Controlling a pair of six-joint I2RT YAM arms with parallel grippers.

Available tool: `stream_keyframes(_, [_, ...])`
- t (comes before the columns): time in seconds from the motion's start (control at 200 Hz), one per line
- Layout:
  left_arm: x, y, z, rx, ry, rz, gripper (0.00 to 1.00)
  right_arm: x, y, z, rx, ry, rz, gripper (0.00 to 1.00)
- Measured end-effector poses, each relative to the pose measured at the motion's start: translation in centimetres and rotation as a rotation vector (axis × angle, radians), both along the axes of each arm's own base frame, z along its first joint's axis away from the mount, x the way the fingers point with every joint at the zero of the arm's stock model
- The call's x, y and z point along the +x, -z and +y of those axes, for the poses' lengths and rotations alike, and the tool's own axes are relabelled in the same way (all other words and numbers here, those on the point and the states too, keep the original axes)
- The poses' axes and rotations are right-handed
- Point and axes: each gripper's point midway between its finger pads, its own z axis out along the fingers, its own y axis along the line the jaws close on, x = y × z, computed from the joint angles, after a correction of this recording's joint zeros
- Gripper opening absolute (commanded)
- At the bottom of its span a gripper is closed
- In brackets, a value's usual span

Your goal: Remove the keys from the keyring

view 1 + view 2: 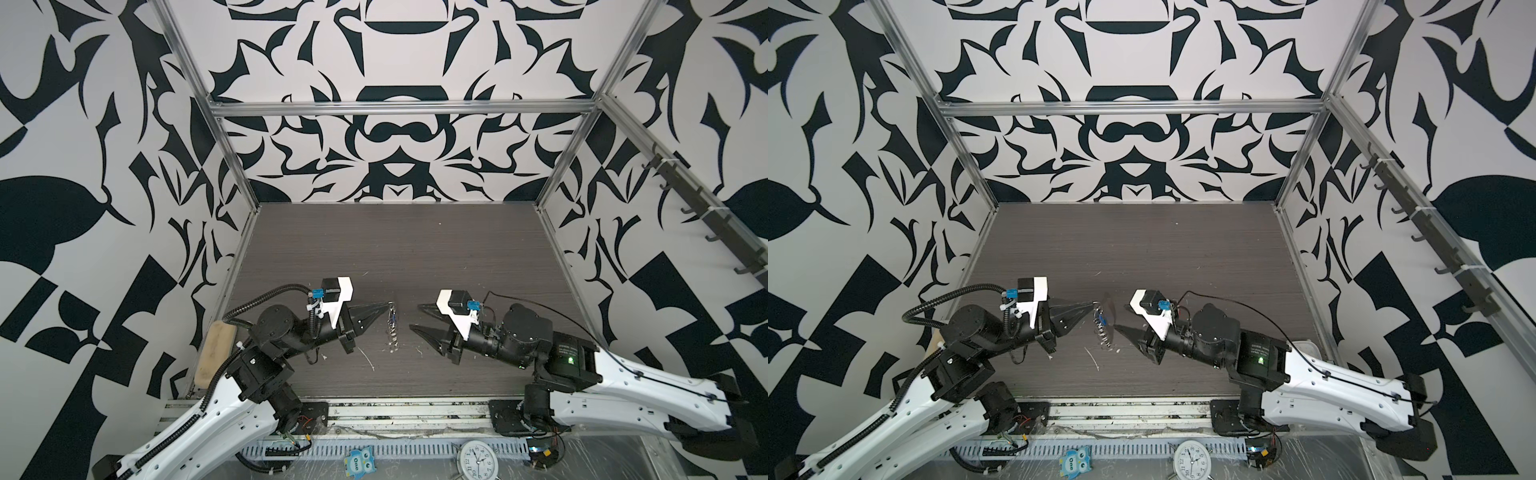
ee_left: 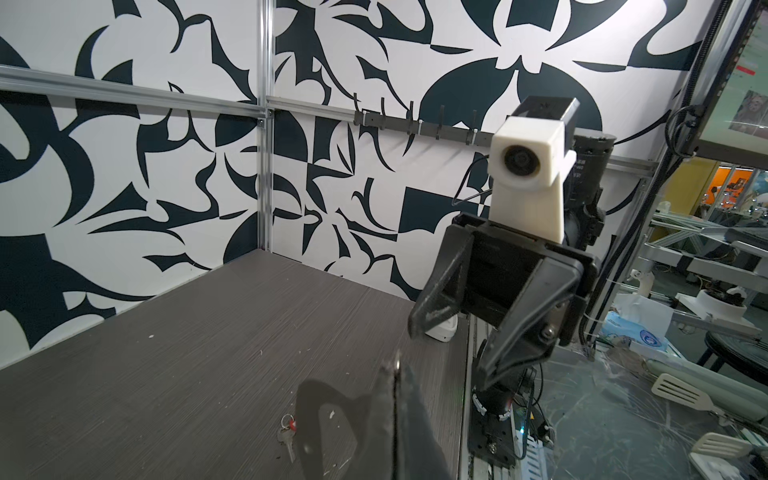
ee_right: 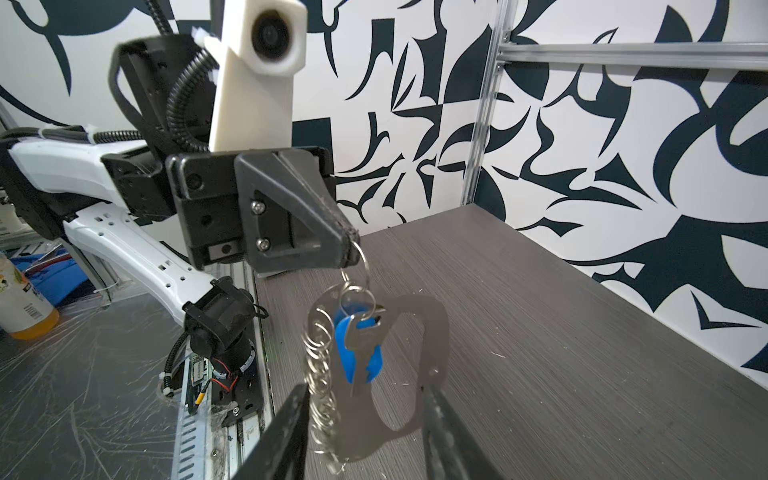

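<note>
Keyring (image 3: 434, 332) hung above the table (image 1: 415, 249), its top ring pinched in the closed left gripper (image 3: 353, 249), presumably so the blue key (image 3: 357, 353) dangled free for the right gripper (image 1: 415, 316), half open and empty nearby (red key (image 2: 291, 426) lay on the table).

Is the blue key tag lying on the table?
No, the blue key tag hangs with the keyring from the left end effector.

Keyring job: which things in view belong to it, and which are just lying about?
Job:
keyring, hanging from the shut left gripper
blue key, on the keyring
red key, lying on the table
right gripper, open

Lying about:
clock
owl toy
sponge
hook rail
</note>
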Motion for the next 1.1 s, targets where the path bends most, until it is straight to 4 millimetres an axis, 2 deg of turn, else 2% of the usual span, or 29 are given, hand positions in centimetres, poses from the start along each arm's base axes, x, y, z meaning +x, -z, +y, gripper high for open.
stream_keyframes(0.165, [-0.5,0.5,-0.2,-0.002,0.031,-0.017,0.00,-0.6,-0.2,0.6,0.005,-0.045,-0.016,0.47])
stream_keyframes(0.335, [-0.8,0.3,-0.3,-0.010,0.048,-0.043,0.00,-0.7,1.0,1.7,-0.020,-0.110,0.013,0.47])
stream_keyframes(0.4, [-0.8,0.3,-0.3,-0.011,0.046,-0.052,0.00,0.3,0.9,1.4,-0.002,-0.120,0.046,0.47])
stream_keyframes(0.525, [-0.7,0.4,-0.4,-0.008,0.044,-0.060,0.00,3.4,-0.4,-0.1,0.082,-0.102,0.112,0.46])
stream_keyframes(0.6, [-0.6,0.4,-0.4,-0.009,0.043,-0.065,0.00,4.1,-0.9,-0.4,0.119,-0.131,0.148,0.45])
stream_keyframes(0.68, [-0.6,0.4,-0.5,-0.006,0.043,-0.065,0.00,3.6,-0.7,0.3,0.125,-0.206,0.189,0.45])
stream_keyframes(0.89, [-0.6,0.4,-0.5,-0.010,0.043,-0.068,0.00,2.8,1.2,2.2,0.086,-0.332,0.303,0.42])
stream_keyframes(1.1, [-0.5,0.4,-0.6,-0.009,0.043,-0.067,0.00,2.3,0.5,2.1,0.104,-0.357,0.298,0.39])
